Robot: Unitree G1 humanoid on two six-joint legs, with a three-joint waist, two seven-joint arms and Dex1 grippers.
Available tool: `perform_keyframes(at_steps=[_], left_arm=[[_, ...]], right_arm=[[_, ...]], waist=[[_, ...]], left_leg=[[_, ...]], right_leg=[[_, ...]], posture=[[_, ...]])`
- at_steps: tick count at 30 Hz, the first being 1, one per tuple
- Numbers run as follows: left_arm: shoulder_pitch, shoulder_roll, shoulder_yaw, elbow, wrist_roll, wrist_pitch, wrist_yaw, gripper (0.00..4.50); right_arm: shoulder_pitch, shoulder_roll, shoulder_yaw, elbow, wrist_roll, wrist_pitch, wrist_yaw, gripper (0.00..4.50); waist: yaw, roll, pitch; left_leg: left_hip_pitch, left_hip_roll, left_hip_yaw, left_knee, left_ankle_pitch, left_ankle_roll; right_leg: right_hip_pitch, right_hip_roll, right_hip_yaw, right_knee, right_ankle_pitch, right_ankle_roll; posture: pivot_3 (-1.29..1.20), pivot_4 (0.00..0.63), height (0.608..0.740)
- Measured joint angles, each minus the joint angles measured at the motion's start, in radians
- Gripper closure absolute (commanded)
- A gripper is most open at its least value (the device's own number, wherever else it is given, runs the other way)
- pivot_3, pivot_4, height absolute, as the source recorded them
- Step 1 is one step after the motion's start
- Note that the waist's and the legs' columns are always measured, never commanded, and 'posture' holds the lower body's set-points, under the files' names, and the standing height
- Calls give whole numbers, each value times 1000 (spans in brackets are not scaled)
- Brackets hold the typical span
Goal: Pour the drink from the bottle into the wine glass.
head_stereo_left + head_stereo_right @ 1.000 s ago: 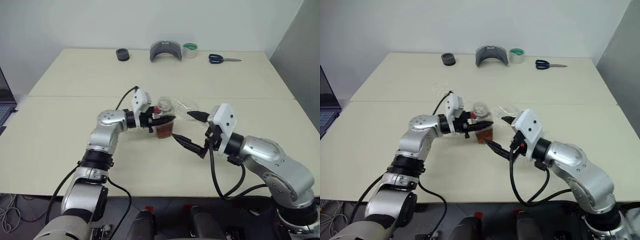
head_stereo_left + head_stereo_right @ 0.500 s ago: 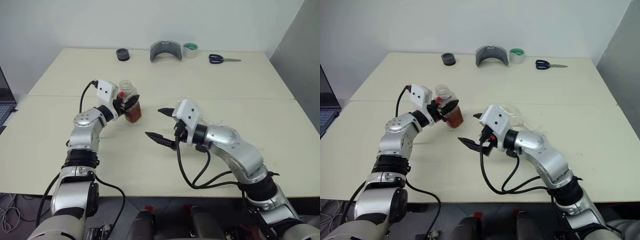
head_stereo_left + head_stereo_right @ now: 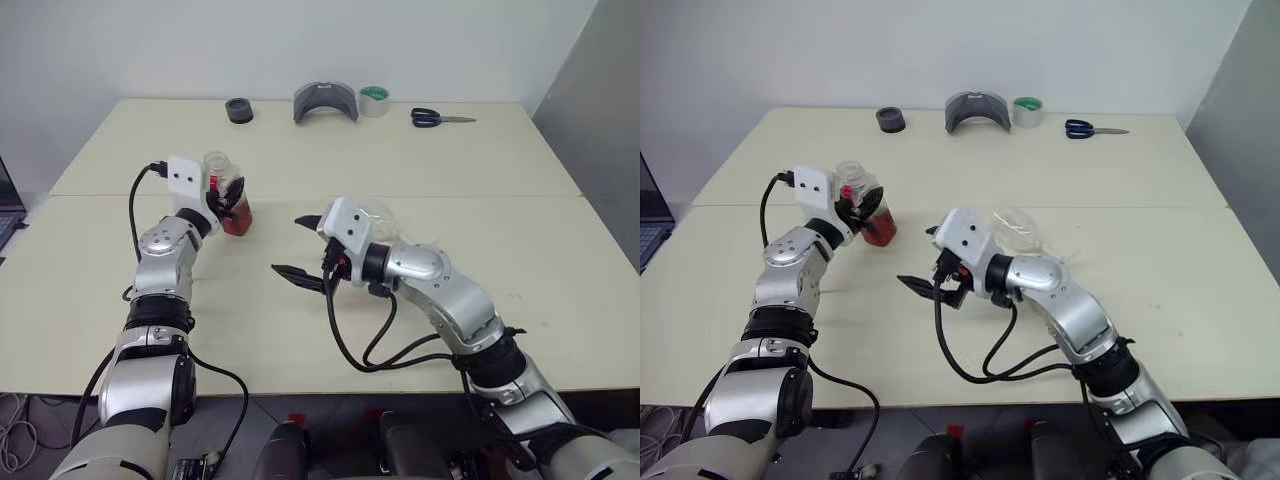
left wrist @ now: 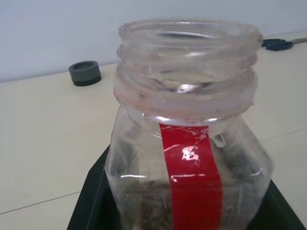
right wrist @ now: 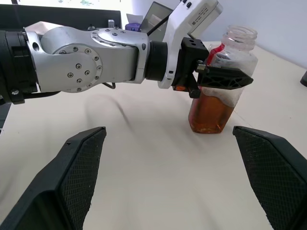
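We see the left gripper point(image 3: 232, 196) in the upper left of the head view, clenched around the bottle point(image 3: 228, 195), black fingers point(image 5: 225, 77) pinching its upper body. The bottle stands upright with no cap on its threaded mouth, and its base looks to be on or just above the table point(image 3: 560, 260); we can't tell which. The drink point(image 5: 208, 112) fills the lower half or so, reddish-brown. The left wrist view shows the red label strip point(image 4: 192, 182) running down the clear wall.

The right gripper point(image 3: 300, 247) sits at centre frame, pointing toward the left edge of the picture, released: jaws spread wide with nothing between them. It is well apart from the bottle. In the right wrist view its two fingertips point(image 5: 79, 163) stand wide at the bottom corners, with the bottle and the left arm beyond.

The wine glass point(image 3: 1018, 226) is just right of centre, behind the right wrist, partly hidden by it; it seems to lie on its side, but the clear glass is hard to read.

Along the far edge of the table, upper middle of the frame: a dark round cap point(image 3: 239, 110), a grey curved object point(image 3: 326, 101), a tape roll point(image 3: 374, 100), and scissors point(image 3: 440, 118).
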Motion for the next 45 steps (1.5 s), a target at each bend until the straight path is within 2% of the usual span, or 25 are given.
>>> perform_keyframes(at_steps=[3,5,7,12,20,33,45], left_arm=[[0,-1,16,0,-6,15,27,2809],[0,-1,22,0,-7,21,42,2095],[1,-1,24,0,-5,27,61,1620],[28,0,28,19,-3,64,79,23],[36,0,22,1,8,65,79,23],[158,-21,13,-105,38,58,84,23],[356,-15,-4,-311,70,35,52,23]], right_arm=[[0,12,0,11,-10,-1,0,0],[0,15,0,11,-12,-1,1,0],[0,19,0,11,-16,-1,1,0],[-3,29,-1,11,-17,-1,2,0],[-9,33,-2,11,-18,-1,2,0],[50,-4,-8,-7,-47,9,-7,0],[172,-95,-90,-199,-45,120,-48,0]], waist=[[-2,0,0],[-3,0,0],[-3,0,0],[-2,0,0],[0,0,0],[2,0,0],[4,0,0]], left_leg=[[0,0,0,0,0,0],[0,0,0,0,0,0],[0,0,0,0,0,0],[-2,-1,-1,0,0,0],[-3,-1,-1,0,0,0],[-3,-1,-1,0,0,0],[-3,0,-1,-1,0,0]], right_leg=[[0,0,0,0,0,0],[0,0,0,0,0,0],[0,0,0,0,0,0],[-2,-1,0,0,0,0],[-3,-1,1,0,0,0],[-4,-2,1,0,0,0],[-4,-2,2,0,0,0]], posture=[[0,150,740],[0,150,740],[0,150,740],[0,150,740],[0,150,740],[0,150,740],[0,150,740]])
